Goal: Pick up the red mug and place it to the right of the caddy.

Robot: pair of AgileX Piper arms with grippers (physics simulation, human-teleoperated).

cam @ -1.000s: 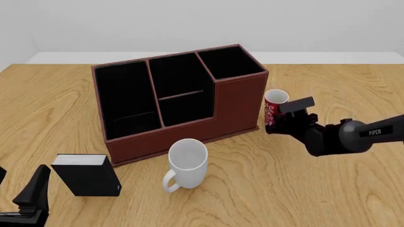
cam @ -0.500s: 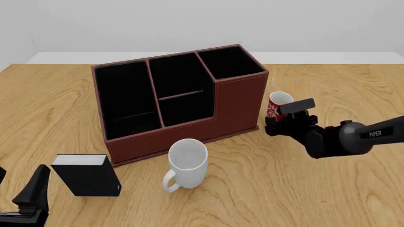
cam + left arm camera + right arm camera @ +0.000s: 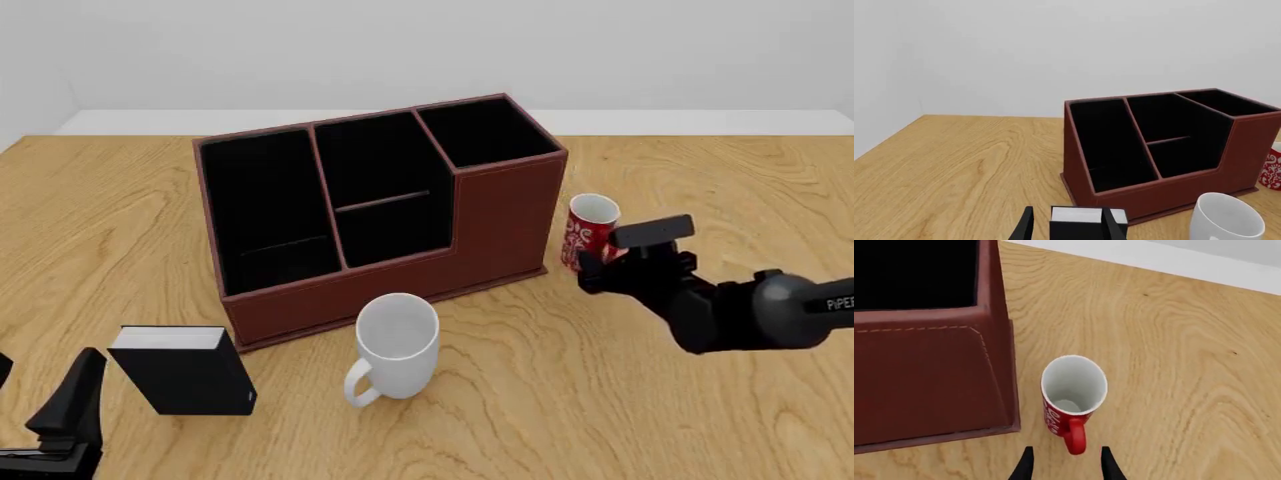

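1. Red ceramic mug with white lettering (image 3: 589,232), white inside, red handle: it stands upright on the light wooden surface (image 3: 561,390), just beside the taller right end of the caddy, a narrow strip of wood showing between them. In my right wrist view the handle points back toward my tool.
2. Reddish-brown box caddy (image 3: 501,215) with three black-lined compartments: it sits mid-surface, turned a little, its tall end to the right. My left wrist view shows all three compartments from the front.
3. My right tool (image 3: 1066,465): open, its two dark fingertips (image 3: 1026,464) set apart on either side of the red mug's handle without touching it. In the front view the tool hangs just near-side and right of the mug, the black arm running off the right edge.
4. My left tool (image 3: 1066,225): low at the near-left corner of the surface. Its fingertips stand apart, with the small black box seen between them from my wrist camera; the front view shows that box lying ahead of the tool, not in it.
5. Small black box with a pale top (image 3: 183,368): on the surface in front of the caddy's left end.
6. Plain white mug (image 3: 395,345), larger: upright before the caddy's middle, handle toward the near-left.
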